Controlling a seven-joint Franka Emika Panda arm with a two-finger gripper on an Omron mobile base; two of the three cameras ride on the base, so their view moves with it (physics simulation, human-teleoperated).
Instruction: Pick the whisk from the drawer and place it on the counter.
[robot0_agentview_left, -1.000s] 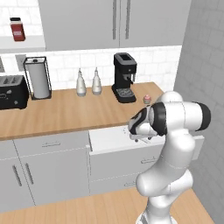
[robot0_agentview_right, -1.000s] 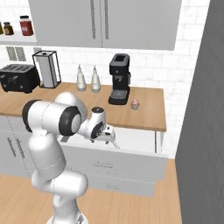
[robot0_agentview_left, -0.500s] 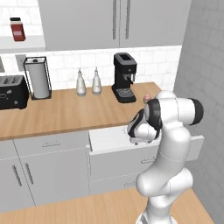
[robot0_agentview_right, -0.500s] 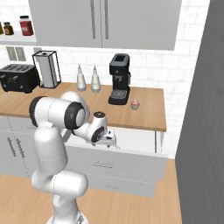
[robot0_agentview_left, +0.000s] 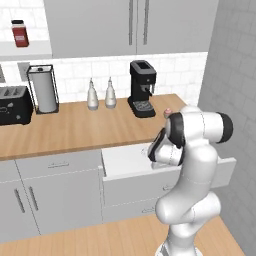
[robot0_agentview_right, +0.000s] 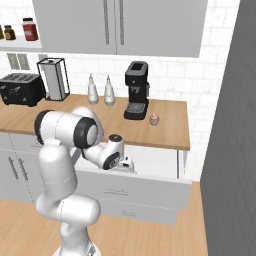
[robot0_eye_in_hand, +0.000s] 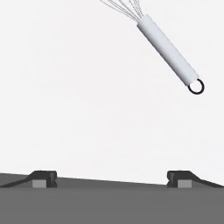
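Drawer open; whisk lies loose inside. Fingers spread wide, empty, off to one side of it. Grasp, lift, transfer to tabletop all pending.

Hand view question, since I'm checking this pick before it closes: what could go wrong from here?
1. The slim pale-grey metal whisk lies off-centre, toward the top right, well away from the open gripper; closing now would likely grab nothing.
2. Its handle lies diagonal to the fingers, so an unrotated grasp might slip.
3. The hand is low inside the white drawer; a careless lift could catch the light-brown wooden counter edge.
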